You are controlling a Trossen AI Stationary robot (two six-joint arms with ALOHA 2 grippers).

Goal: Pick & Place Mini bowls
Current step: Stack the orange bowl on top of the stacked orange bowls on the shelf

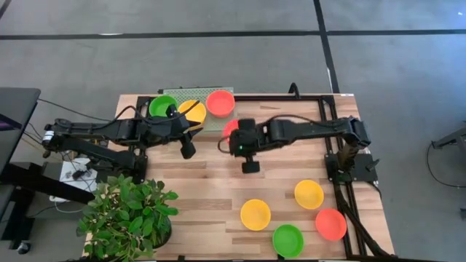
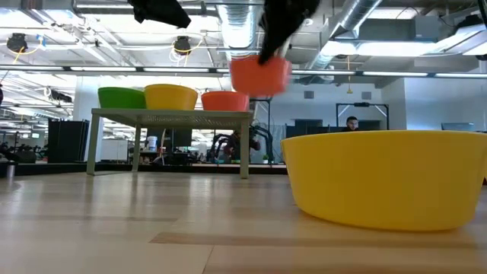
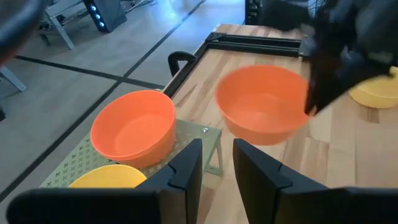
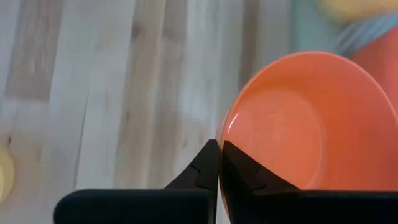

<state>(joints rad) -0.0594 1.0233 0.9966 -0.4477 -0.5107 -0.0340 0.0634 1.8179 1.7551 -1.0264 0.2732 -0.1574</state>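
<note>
A pale green mesh rack [image 1: 207, 120] at the table's far side carries a green mini bowl [image 1: 162, 106], a yellow one [image 1: 193, 110] and a red-orange one [image 1: 220, 102]. My right gripper [image 4: 219, 155] is shut on another red-orange mini bowl [image 1: 230, 129], held in the air just right of the rack [image 2: 171, 116]. My left gripper [image 3: 216, 163] hovers open and empty over the rack's near edge. Several more mini bowls rest on the table near its front right. My right gripper pinches the red-orange bowl's rim [image 4: 225, 134] on the side toward its own arm, one finger inside the bowl and one outside. The fingers slant down from the table's right. The bowl [image 2: 260, 74] hangs lifted clear of the table, mouth up and slightly tilted.
On the table's front right lie two yellow bowls [image 1: 255, 214] [image 1: 309, 194], a red-orange one [image 1: 330, 224] and a green one [image 1: 287, 240]. A potted plant [image 1: 127, 215] stands at the front left. A black frame [image 1: 320, 98] runs along the far and right edges.
</note>
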